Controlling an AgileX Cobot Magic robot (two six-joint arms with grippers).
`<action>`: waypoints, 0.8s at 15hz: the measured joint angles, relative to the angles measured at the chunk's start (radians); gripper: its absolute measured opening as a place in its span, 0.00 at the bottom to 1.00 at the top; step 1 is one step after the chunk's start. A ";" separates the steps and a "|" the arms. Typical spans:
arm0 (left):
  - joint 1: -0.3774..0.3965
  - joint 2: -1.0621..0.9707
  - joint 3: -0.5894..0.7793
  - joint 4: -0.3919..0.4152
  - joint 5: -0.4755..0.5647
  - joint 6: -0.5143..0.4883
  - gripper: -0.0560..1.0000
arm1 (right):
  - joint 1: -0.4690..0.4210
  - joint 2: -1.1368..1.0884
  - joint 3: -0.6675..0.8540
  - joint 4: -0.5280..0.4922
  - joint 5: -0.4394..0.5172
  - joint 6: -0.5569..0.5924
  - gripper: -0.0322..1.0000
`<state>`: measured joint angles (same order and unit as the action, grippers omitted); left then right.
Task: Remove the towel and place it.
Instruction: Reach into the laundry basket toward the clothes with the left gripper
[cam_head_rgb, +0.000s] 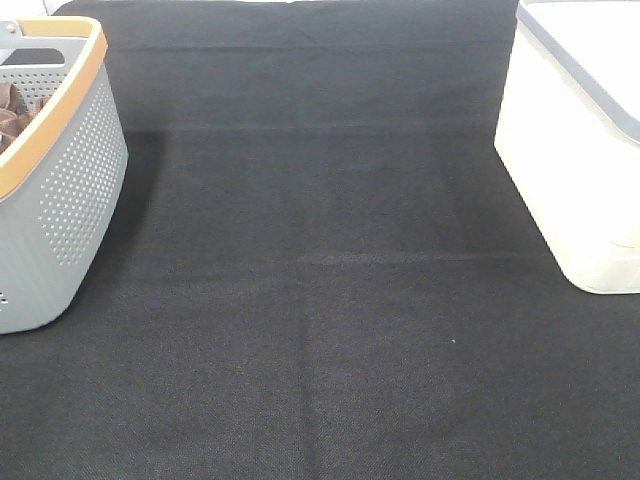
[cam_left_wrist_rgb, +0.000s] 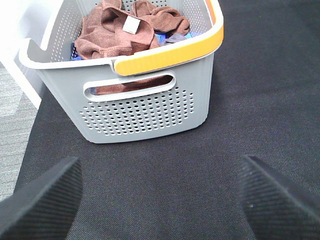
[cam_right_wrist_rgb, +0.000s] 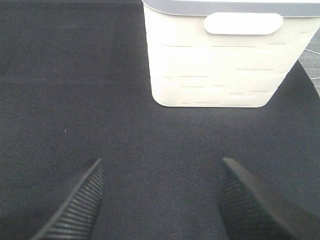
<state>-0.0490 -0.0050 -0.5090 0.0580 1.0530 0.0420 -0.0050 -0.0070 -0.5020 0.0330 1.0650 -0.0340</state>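
Currently, the towel (cam_left_wrist_rgb: 120, 35) lies bunched in the grey basket (cam_left_wrist_rgb: 150, 107) on the table (cam_head_rgb: 330, 300), white tag (cam_left_wrist_rgb: 131, 24) visible. Left gripper (cam_left_wrist_rgb: 160, 167): jaws wide, empty, facing the basket. Right gripper (cam_right_wrist_rgb: 161, 167): jaws part open, empty, facing the white bin (cam_right_wrist_rgb: 215, 65).

Item: black woven counter (cam_head_rgb: 330, 330), carrying two containers. Grey perforated basket (cam_head_rgb: 75, 190), orange-rimmed, is sitting at its left edge; white bin (cam_head_rgb: 565, 170), grey-rimmed, is sitting at its right edge, well apart.
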 joint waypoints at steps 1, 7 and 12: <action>0.000 0.000 0.000 0.000 0.000 0.000 0.81 | 0.000 0.000 0.000 0.000 0.000 0.000 0.63; 0.000 0.000 -0.012 -0.004 -0.115 0.000 0.81 | 0.000 0.000 0.000 0.000 0.000 0.000 0.63; 0.000 0.157 -0.025 0.056 -0.424 -0.001 0.71 | 0.000 0.000 0.000 0.000 0.000 0.000 0.63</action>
<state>-0.0490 0.1520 -0.5340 0.1140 0.6290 0.0410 -0.0050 -0.0070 -0.5020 0.0330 1.0650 -0.0340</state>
